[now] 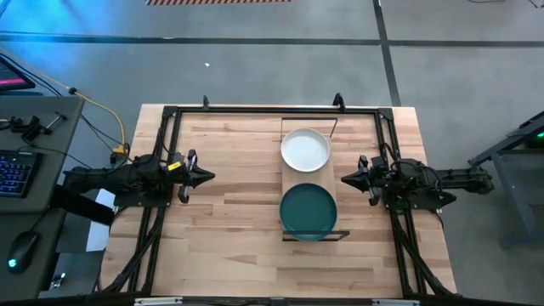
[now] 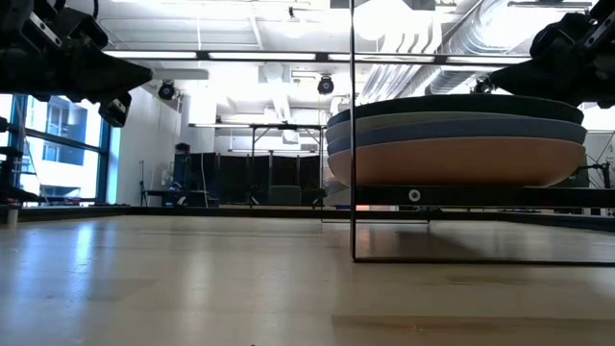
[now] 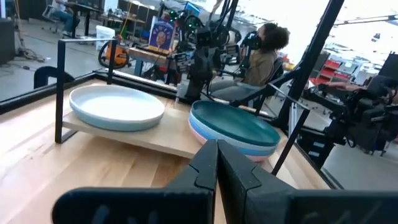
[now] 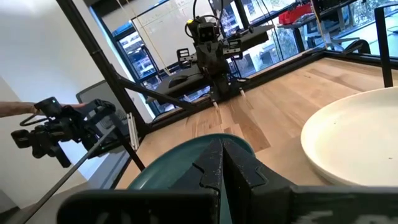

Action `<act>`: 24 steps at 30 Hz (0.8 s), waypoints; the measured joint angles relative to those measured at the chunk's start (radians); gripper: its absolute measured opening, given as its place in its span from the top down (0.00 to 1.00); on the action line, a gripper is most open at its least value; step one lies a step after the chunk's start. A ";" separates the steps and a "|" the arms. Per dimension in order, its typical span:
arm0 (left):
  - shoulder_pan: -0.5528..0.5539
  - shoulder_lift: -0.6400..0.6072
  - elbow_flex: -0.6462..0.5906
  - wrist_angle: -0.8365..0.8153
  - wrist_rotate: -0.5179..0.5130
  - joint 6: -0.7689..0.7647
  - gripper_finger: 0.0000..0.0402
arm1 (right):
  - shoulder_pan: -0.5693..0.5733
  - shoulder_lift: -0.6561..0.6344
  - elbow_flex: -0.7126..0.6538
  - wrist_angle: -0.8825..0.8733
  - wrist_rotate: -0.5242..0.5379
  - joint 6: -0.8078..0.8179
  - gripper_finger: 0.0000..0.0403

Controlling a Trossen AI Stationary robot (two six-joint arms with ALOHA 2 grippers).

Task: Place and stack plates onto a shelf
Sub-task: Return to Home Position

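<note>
The shelf [image 1: 329, 177] is a narrow light-wood board on black frame ends, standing on the table right of centre. Its far end carries a white plate [image 1: 305, 149]. Its near end carries a stack topped by a dark teal plate [image 1: 308, 209]. In the low view that stack [image 2: 456, 139] shows dark teal over blue over pink. The left wrist view shows the white plate [image 3: 115, 106] and the teal-topped stack [image 3: 236, 124] side by side on the shelf [image 3: 155, 142]. My left gripper [image 1: 211, 177] hovers shut left of the shelf. My right gripper [image 1: 343, 178] hovers shut just right of it.
A black metal frame [image 1: 255, 110] runs along the table's far, left and right edges. Bare wooden tabletop [image 1: 238, 221] lies between the left arm and the shelf. A person [image 3: 264, 53] sits beyond the table's right side. A keyboard and mouse sit off the table's left.
</note>
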 joint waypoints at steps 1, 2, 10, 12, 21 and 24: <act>0.000 0.000 0.000 0.002 0.000 0.000 1.00 | 0.000 0.000 0.000 0.000 0.000 0.000 1.00; 0.000 -0.001 0.000 0.005 0.000 0.000 1.00 | 0.000 0.000 0.000 0.000 0.000 -0.001 1.00; 0.000 0.004 0.000 0.004 0.000 0.000 1.00 | 0.000 0.014 0.000 -0.001 -0.001 -0.001 1.00; 0.000 0.005 0.000 0.003 0.000 0.000 1.00 | 0.000 0.014 0.000 -0.002 0.000 -0.002 1.00; 0.000 0.005 0.000 0.003 0.000 0.000 1.00 | 0.000 0.014 0.000 -0.002 0.000 -0.002 1.00; 0.000 0.005 0.000 0.003 0.000 0.000 1.00 | 0.000 0.014 0.000 -0.003 0.000 -0.001 1.00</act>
